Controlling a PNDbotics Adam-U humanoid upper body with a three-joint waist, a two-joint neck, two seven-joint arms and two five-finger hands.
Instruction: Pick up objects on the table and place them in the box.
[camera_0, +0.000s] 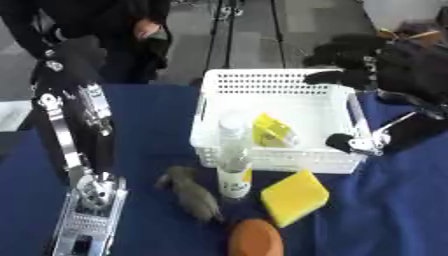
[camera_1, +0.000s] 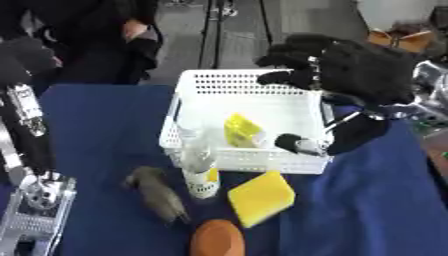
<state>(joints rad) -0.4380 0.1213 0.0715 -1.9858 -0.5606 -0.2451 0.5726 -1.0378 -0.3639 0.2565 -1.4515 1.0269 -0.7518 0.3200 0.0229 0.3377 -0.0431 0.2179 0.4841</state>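
Observation:
A white perforated basket (camera_0: 271, 76) stands at the middle of the blue table, with a yellow packet (camera_0: 273, 131) inside. In front of it stand a clear bottle (camera_0: 233, 165), a yellow sponge (camera_0: 295, 197), an orange rounded object (camera_0: 255, 239) and a grey-brown lump (camera_0: 194, 194). My right hand (camera_1: 354, 65) hovers over the basket's far right corner, open and holding nothing, its thumb (camera_1: 293, 142) low by the right wall. My left hand (camera_0: 70, 52) is raised at the upper left, well away from the objects.
My left forearm (camera_0: 83, 150) rises steeply along the table's left side. The blue cloth (camera_0: 149, 125) lies bare between it and the basket. Dark stand legs (camera_0: 223, 30) are on the floor behind the table.

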